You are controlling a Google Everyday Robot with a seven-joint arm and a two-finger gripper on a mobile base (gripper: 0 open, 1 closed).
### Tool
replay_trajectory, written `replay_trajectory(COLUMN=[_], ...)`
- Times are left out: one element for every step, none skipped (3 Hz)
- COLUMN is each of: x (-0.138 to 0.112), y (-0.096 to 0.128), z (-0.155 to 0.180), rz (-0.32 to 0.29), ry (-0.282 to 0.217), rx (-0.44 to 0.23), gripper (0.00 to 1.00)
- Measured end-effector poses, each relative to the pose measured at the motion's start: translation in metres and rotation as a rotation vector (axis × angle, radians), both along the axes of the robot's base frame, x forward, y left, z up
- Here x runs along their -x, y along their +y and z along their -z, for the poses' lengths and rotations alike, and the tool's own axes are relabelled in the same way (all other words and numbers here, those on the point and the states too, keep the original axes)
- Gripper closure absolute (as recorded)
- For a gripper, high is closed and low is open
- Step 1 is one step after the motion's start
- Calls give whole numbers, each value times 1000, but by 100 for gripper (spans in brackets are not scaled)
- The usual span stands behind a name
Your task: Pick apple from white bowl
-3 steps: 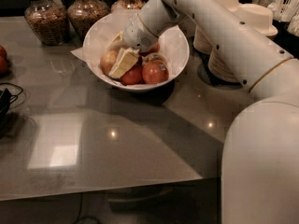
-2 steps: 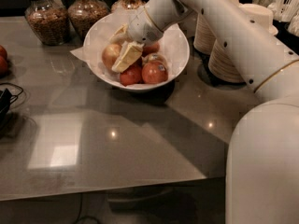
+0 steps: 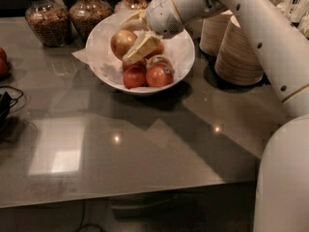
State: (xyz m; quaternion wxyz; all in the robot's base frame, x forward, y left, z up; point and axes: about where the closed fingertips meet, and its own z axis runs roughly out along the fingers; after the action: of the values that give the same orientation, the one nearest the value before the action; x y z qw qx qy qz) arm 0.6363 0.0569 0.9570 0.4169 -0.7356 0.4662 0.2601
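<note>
The white bowl [image 3: 182,52], lined with crinkled paper, stands at the back middle of the grey table. The apple [image 3: 121,41], large, yellow-gold with a reddish blush, is at the bowl's left side, raised above the other fruit. My gripper [image 3: 125,40] reaches in from the upper right and is shut on the apple, with one cream finger [image 3: 141,46] on its right and lower side and the other over its top. Three smaller red apples [image 3: 134,76] lie below it in the bowl, and the front right one [image 3: 160,75] carries a sticker.
Three glass jars [image 3: 46,21] of grains stand behind the bowl on the left. Stacks of beige disposable bowls [image 3: 241,52] stand to the right under my arm. Red fruit [image 3: 2,62] and a black cable [image 3: 7,105] lie at the left edge.
The gripper has risen up and back a little with the apple between its fingers. The apple now sits higher above the red apples than before.
</note>
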Motion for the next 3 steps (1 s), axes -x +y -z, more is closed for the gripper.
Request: replay_trajectory(x=[17,45,107], y=[-18,-35,-62], z=[-1,-10,-49], rz=[-35,-66,-23], ry=[14,37,44], rx=[-87,-154,-131], gripper=[100,100,100])
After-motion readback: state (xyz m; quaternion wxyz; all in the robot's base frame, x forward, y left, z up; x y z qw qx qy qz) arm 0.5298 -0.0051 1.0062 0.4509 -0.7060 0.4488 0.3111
